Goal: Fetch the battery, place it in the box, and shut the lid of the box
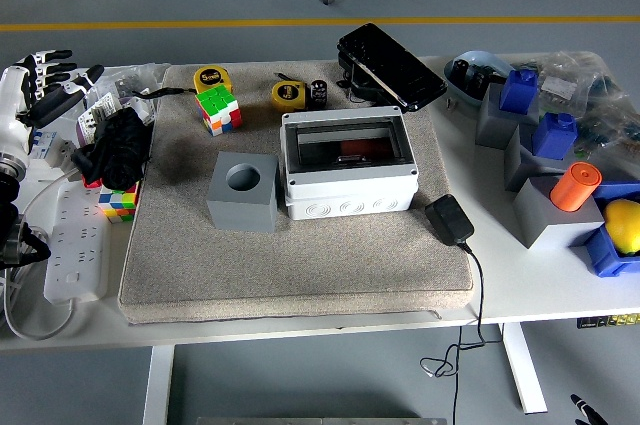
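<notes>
The left robot hand (50,80) is hovering at the desk's (560,290) far-left edge, fingers spread, grasping nothing. The battery (318,91) is standing beyond the open white junction box (347,163); reaching should clear the Rubik's cube (218,108) and yellow tape measure (288,95) beside it.

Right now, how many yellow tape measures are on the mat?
2. One yellow tape measure sits at the mat's far left corner, just behind the green cube puzzle. The other lies behind the open white box. Clutter could hide more.
</notes>
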Robot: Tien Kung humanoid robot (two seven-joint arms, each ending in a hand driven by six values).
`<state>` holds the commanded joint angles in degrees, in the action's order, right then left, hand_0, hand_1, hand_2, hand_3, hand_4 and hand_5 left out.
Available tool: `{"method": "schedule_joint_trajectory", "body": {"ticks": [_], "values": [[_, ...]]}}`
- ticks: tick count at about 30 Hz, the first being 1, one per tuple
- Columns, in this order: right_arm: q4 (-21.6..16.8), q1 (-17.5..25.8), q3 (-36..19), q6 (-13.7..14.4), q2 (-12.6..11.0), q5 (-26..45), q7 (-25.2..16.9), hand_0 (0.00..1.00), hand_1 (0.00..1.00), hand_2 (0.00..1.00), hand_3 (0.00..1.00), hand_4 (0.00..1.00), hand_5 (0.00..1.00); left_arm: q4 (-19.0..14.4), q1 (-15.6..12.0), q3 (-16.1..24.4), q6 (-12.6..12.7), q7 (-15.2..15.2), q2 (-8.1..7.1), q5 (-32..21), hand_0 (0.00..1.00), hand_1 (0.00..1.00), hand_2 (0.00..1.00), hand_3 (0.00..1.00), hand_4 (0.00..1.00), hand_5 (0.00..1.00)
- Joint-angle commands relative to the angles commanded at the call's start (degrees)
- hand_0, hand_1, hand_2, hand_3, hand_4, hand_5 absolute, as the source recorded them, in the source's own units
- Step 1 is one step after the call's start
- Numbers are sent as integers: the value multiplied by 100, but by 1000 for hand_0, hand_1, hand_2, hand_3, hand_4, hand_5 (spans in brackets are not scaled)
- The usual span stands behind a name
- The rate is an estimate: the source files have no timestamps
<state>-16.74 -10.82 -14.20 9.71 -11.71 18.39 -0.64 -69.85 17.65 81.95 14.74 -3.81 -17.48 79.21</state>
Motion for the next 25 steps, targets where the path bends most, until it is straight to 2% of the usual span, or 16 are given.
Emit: {"method": "schedule_joint_trajectory", "body": {"ticks": [25], "values": [[4,2,-11,1,-13,-3,6,704,686,686,590,967,505,-54,-26,29,-36,-24,-23,10,763,760,728,735,992,496]]}}
